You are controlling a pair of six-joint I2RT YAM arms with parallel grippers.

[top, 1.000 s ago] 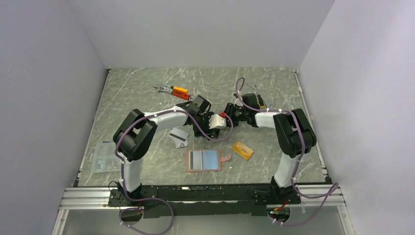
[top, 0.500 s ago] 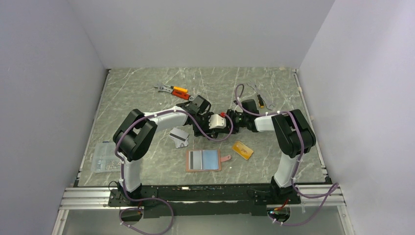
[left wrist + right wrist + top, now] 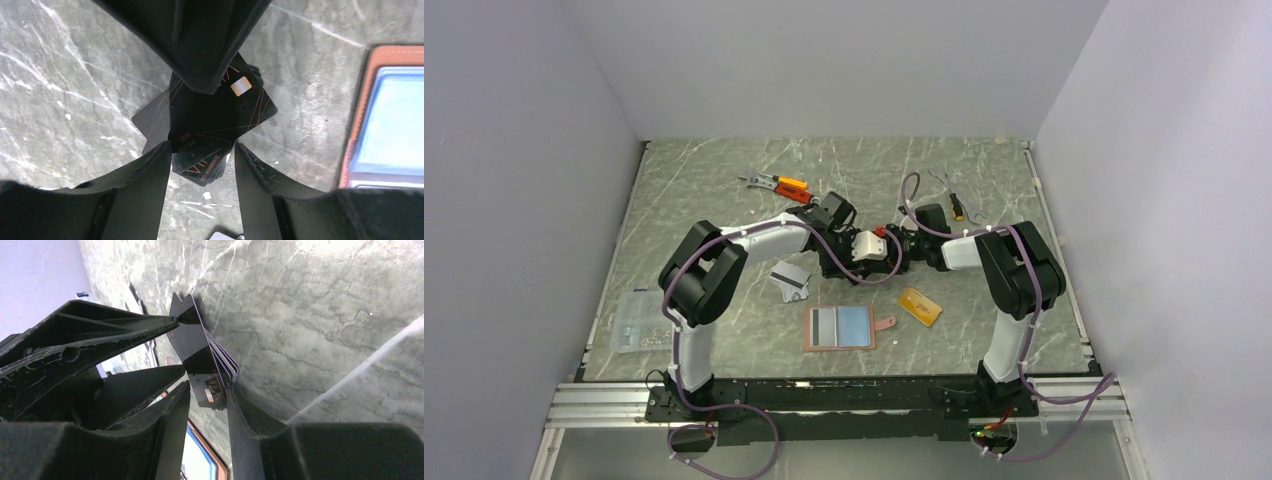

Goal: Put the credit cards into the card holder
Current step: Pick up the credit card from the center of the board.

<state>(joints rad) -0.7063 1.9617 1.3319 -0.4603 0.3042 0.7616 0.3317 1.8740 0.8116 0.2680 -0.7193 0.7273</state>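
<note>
Black plastic, held between two machines: a small fan of black cards sits at the middle of the grey marbled table, and we cannot tell whether it clears the stone. The left gripper brackets the fan across its edges, with one finger touching each side. The right gripper comes in from the opposite side with its fingers narrowed over the cards' flat faces. Whether it is truly bearing down, we cannot tell.

The card holder lies open and flat on the table. It is closer to the table's near edge than either gripper and well apart from the black cards, and it shows at the right margin of the left wrist view. From above, its long axis runs across the table, left to right, with the snap tab pointing to the robot's right.

We judge the left gripper slightly the nearer of the two. The carry would therefore run toward the near edge and a little leftward, with the cards turned to line up with the pocket. A silver-grey card lies near the holder's far left corner, and an orange-gold card lies just to the holder's right. Neither is in the holder yet.
</note>
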